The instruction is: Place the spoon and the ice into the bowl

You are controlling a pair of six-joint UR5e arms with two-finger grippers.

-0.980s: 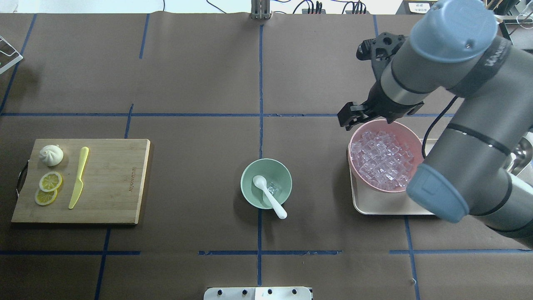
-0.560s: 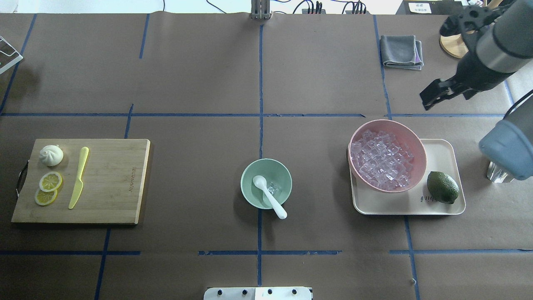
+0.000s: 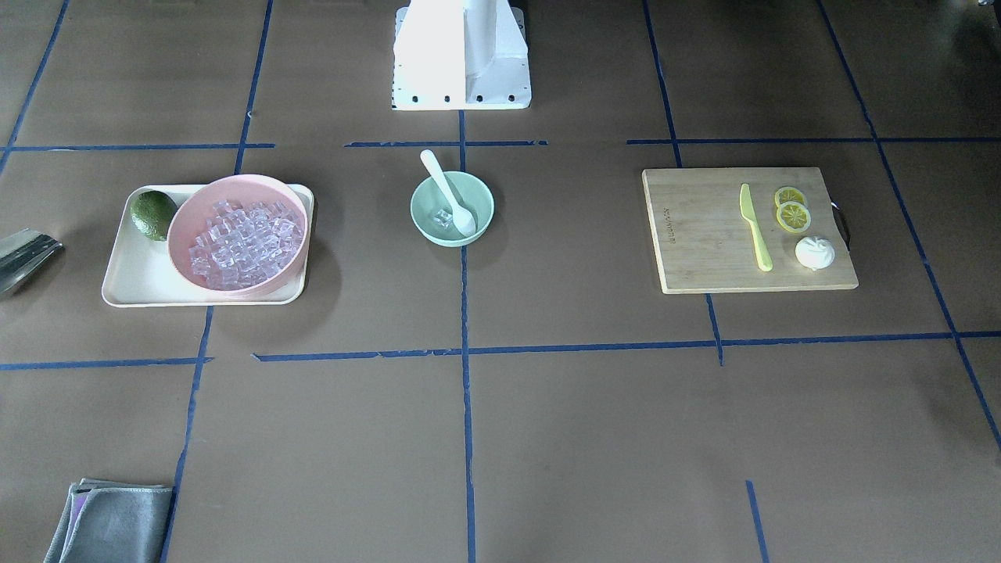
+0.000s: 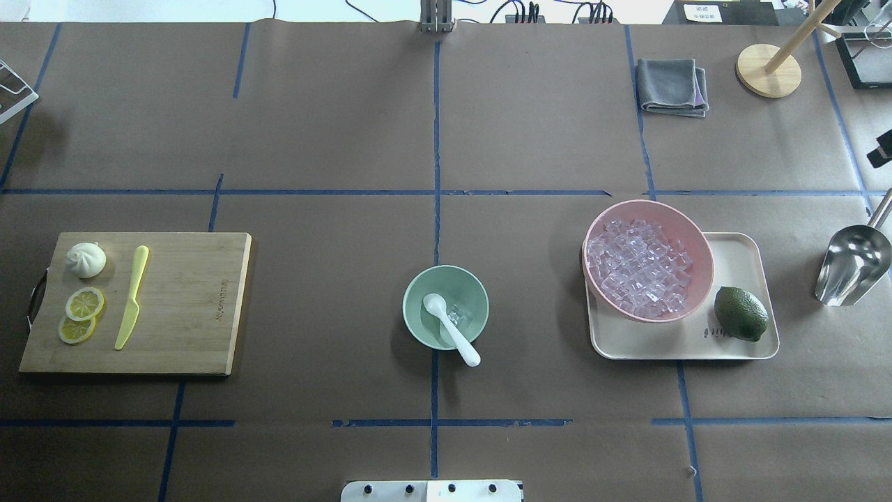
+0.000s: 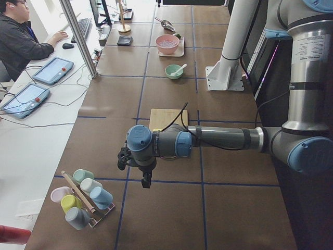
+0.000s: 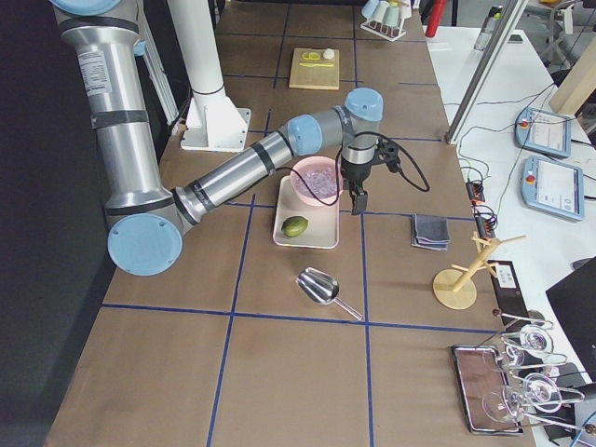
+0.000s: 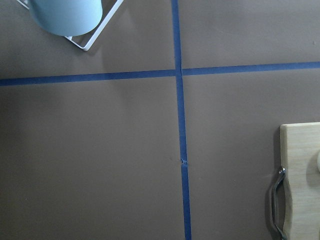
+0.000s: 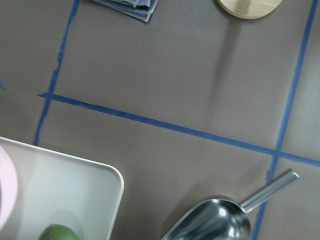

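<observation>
The pale green bowl (image 4: pixel 421 291) stands mid-table and also shows in the front view (image 3: pixel 425 202). The white spoon (image 4: pixel 453 331) lies in it, scoop end inside, handle over the near rim. One clear ice cube (image 4: pixel 457 316) sits in the bowl beside the spoon. My right gripper (image 6: pixel 358 207) hangs beside the tray, far from the green bowl; only a black sliver of it shows at the overhead view's right edge (image 4: pixel 882 155). I cannot tell if it is open. My left gripper (image 5: pixel 146 182) hangs over bare table past the cutting board; I cannot tell its state.
A pink bowl (image 4: pixel 699 233) of ice cubes and a lime (image 4: pixel 741 313) sit on a cream tray (image 4: pixel 735 251). A metal scoop (image 4: pixel 851 263) lies to its right. A cutting board (image 4: pixel 188 300) with a yellow-green knife (image 4: pixel 132 296), lemon slices and a bun is at left. A grey cloth (image 4: pixel 671 85) lies at the back right.
My right arm has swung away from the pink bowl, rightward and out of the overhead view, uncovering the lime and scoop. The spoon, ice and green bowl have not moved.
</observation>
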